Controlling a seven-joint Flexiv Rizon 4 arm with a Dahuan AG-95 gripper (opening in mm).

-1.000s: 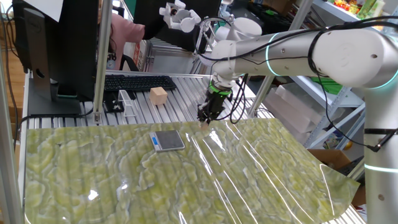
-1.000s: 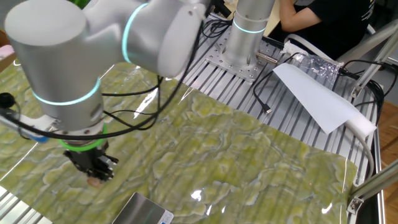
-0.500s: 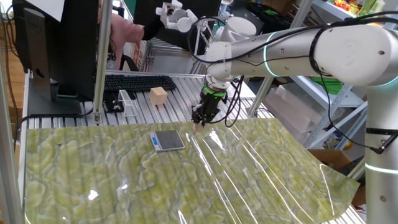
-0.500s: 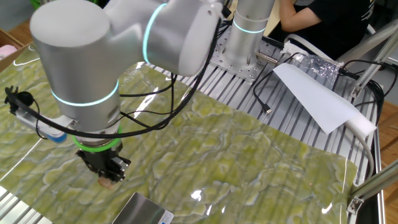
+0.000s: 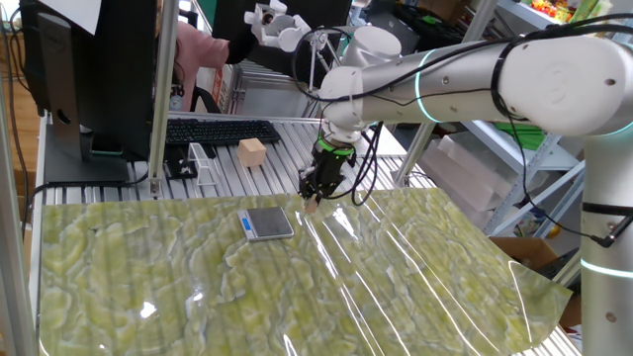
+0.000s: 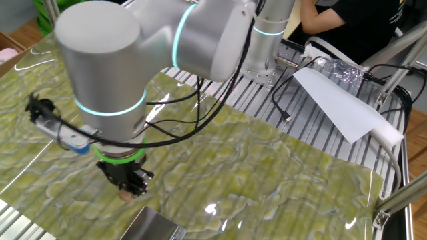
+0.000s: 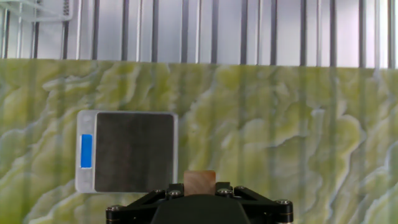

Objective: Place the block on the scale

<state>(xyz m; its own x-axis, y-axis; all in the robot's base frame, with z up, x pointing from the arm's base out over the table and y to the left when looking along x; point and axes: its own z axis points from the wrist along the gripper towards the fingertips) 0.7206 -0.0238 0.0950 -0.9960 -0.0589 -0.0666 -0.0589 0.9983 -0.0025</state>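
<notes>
My gripper (image 5: 314, 198) is shut on the block (image 7: 199, 182), a tiny light-brown wooden cube held between the fingertips, above the green patterned mat. The block's tip shows under the fingers in one fixed view (image 5: 311, 207) and in the other fixed view (image 6: 124, 196). The scale (image 5: 267, 223), flat with a grey platform and a blue strip, lies on the mat just left of the gripper. In the hand view the scale (image 7: 132, 150) is left of the block. In the other fixed view only the scale's corner (image 6: 157, 225) shows at the bottom edge.
A larger pale wooden block (image 5: 252, 151) sits on the slatted metal table (image 5: 287, 148) behind the mat, with a black keyboard (image 5: 222, 131) and a clear stand (image 5: 203, 165) near it. White paper (image 6: 340, 105) and cables lie at the table's far side.
The gripper has moved left with the block in it, nearer to the scale. The scale has not moved.
</notes>
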